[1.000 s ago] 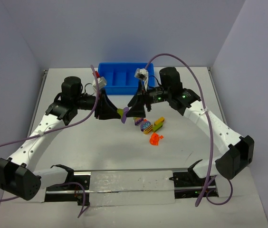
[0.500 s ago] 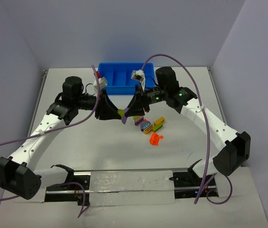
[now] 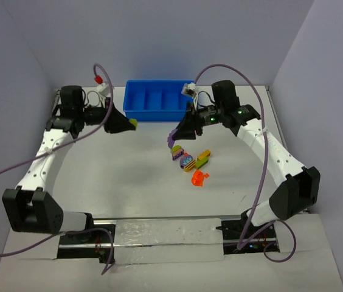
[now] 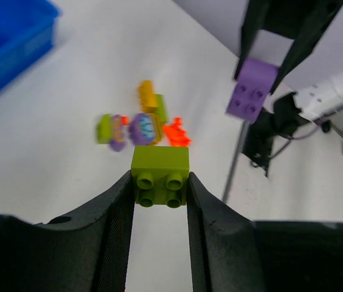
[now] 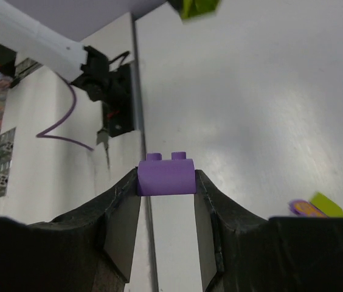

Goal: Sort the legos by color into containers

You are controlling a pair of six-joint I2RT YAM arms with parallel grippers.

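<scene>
Vs. half a sec ago, the left gripper [image 3: 129, 123] has been swung out to the left. It is now seen just off the left end of the blue bin [image 3: 156, 114], fingers closed on the olive-green brick [image 4: 159, 176]. The two grippers were met at mid-table then, w/ olive and purple held together. They are now well apart, so the pair is judged to have been pulled apart. The right gripper [image 3: 175, 137] has been drawn back only slightly, in front of the bin's right half, fingers clamped on the purple brick [image 5: 165, 176]. Each brick can now be dropped in its own compt. Left on the table [image 3: 129, 182], not yet sorted: mixed stacks [image 3: 187, 159] and an orange-red piece [image 3: 199, 177].
</scene>
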